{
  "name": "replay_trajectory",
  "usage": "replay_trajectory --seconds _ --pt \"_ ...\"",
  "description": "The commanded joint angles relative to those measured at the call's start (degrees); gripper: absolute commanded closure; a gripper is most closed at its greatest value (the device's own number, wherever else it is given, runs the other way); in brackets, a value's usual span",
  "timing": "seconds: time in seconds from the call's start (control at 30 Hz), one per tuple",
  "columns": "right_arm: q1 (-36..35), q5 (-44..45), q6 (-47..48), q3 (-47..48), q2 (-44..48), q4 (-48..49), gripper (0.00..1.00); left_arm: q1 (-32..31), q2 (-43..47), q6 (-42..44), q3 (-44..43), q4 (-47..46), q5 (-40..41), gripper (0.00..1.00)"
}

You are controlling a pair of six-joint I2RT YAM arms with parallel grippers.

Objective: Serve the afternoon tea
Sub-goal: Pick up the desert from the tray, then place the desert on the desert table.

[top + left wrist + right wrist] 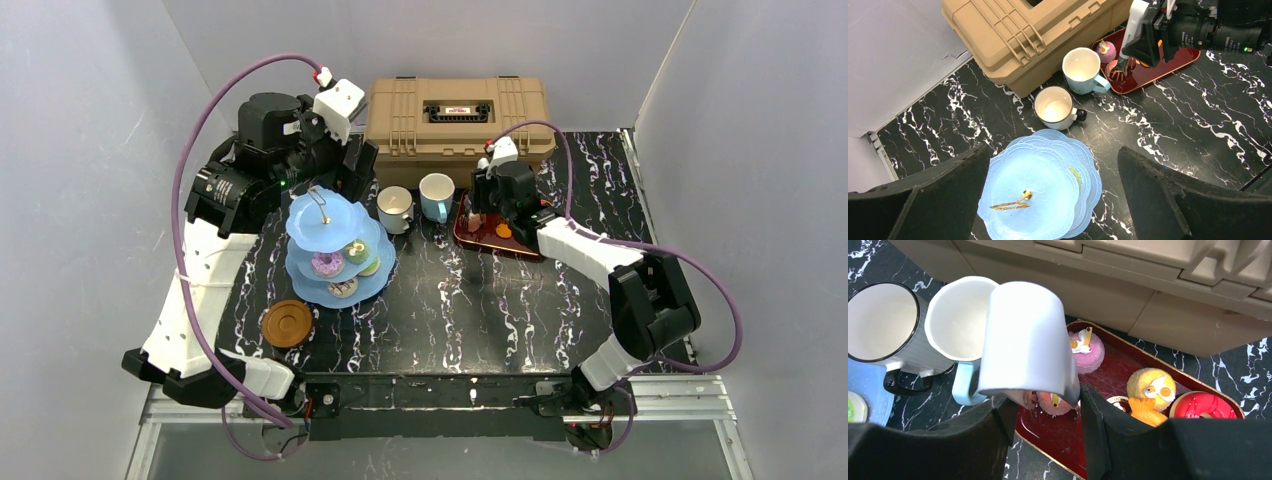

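The light-blue three-tier cake stand (335, 240) stands left of centre, with a pink donut (327, 264) and three more pieces on its lower tiers. My left gripper (1053, 151) hangs open and empty above the stand's top tier (1033, 195). The white mug (395, 208) and the light-blue mug (436, 195) stand side by side in front of the toolbox. My right gripper (1045, 397) is shut on the white tongs (1028, 335), whose tips sit around a small pink cake (1055, 404) in the dark-red tray (1058, 440). A brown saucer (287, 323) lies near the front left.
The tan toolbox (460, 115) stands along the back edge. In the tray lie a pink cake (1087, 351), a yellow cake (1153, 385), an orange piece (1143, 412) and a red donut (1203, 406). Grey walls close in both sides.
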State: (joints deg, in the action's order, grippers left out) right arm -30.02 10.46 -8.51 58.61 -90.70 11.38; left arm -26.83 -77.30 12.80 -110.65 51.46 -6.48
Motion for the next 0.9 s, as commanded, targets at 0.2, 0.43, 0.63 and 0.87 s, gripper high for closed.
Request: replay_trajectory --seconds 0.2,0.43,0.63,0.87 --pt "0.05 -0.62 4.18 -1.35 4.57 6.32 0.99 0.42 0.52 -1.06 -0.88 0.59 0.39 0.03" --pt "0.05 -0.61 4.47 -1.68 10.44 4.04 0.99 2.25 -0.40 -2.31 -1.38 1.06 0.53 0.04" --pt "-0.40 -3.40 3.15 2.03 16.39 -3.58 0.99 8.73 -3.14 -5.97 -4.70 1.84 -4.37 0.04" --pt "-6.34 -7.20 0.51 12.38 18.27 -11.08 0.99 17.38 -5.43 -8.79 -5.26 1.48 -9.32 0.04"
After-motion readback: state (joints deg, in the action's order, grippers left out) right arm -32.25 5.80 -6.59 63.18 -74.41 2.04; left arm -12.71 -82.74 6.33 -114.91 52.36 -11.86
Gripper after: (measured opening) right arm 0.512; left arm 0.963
